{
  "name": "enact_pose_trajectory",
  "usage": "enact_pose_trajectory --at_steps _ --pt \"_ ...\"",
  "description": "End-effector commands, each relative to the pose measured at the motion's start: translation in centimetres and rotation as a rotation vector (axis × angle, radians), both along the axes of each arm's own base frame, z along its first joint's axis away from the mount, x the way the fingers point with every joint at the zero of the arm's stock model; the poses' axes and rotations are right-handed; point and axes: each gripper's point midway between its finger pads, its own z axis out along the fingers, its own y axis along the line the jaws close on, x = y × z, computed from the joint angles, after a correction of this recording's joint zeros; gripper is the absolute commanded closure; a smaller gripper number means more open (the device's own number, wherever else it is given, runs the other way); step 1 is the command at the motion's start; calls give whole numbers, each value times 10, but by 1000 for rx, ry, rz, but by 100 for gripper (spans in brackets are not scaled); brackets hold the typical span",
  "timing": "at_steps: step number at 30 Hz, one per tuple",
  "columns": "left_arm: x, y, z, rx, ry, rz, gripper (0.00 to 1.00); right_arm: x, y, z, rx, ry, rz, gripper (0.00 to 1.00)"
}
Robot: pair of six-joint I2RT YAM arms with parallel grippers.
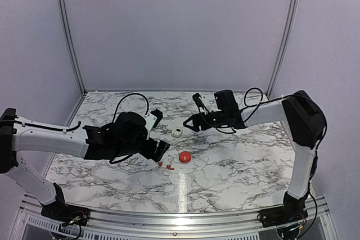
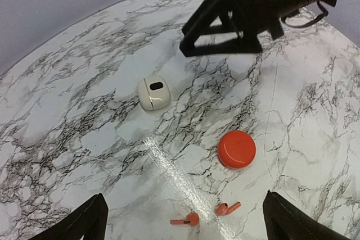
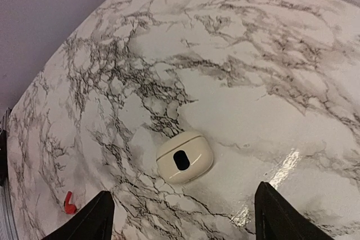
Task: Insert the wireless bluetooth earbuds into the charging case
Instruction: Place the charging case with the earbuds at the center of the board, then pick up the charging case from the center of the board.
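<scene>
The white charging case (image 1: 178,132) lies closed on the marble table, a dark oval mark on its face; it also shows in the left wrist view (image 2: 153,92) and the right wrist view (image 3: 184,157). Two tiny red earbuds (image 2: 187,220) (image 2: 227,208) lie side by side on the table (image 1: 160,163) (image 1: 169,167). My left gripper (image 2: 183,195) is open and empty, above the earbuds. My right gripper (image 3: 184,189) is open and empty, hovering just short of the case; it also shows in the left wrist view (image 2: 182,42).
A red ball-like object (image 1: 184,156) sits between the case and the earbuds, also in the left wrist view (image 2: 237,149). One earbud shows far left in the right wrist view (image 3: 68,202). White walls enclose the marble table (image 1: 236,161).
</scene>
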Motion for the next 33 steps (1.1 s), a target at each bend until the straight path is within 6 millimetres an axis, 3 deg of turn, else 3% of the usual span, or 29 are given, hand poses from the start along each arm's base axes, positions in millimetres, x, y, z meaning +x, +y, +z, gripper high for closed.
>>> enact_pose_trajectory --at_steps 1,6,16,21,33 --pt "-5 -23 -17 56 68 -106 1 -2 -23 54 36 -111 -38 23" --pt "-10 -43 -48 127 165 -186 1 -29 -42 71 85 -126 -66 21" --pt "2 -74 -82 178 258 -184 1 -72 -77 85 165 -140 -157 21" --pt "6 -84 -97 194 286 -184 4 -85 -90 81 165 -136 -189 21" --pt "17 -85 -124 261 310 -121 13 -100 -101 69 170 -118 -213 22"
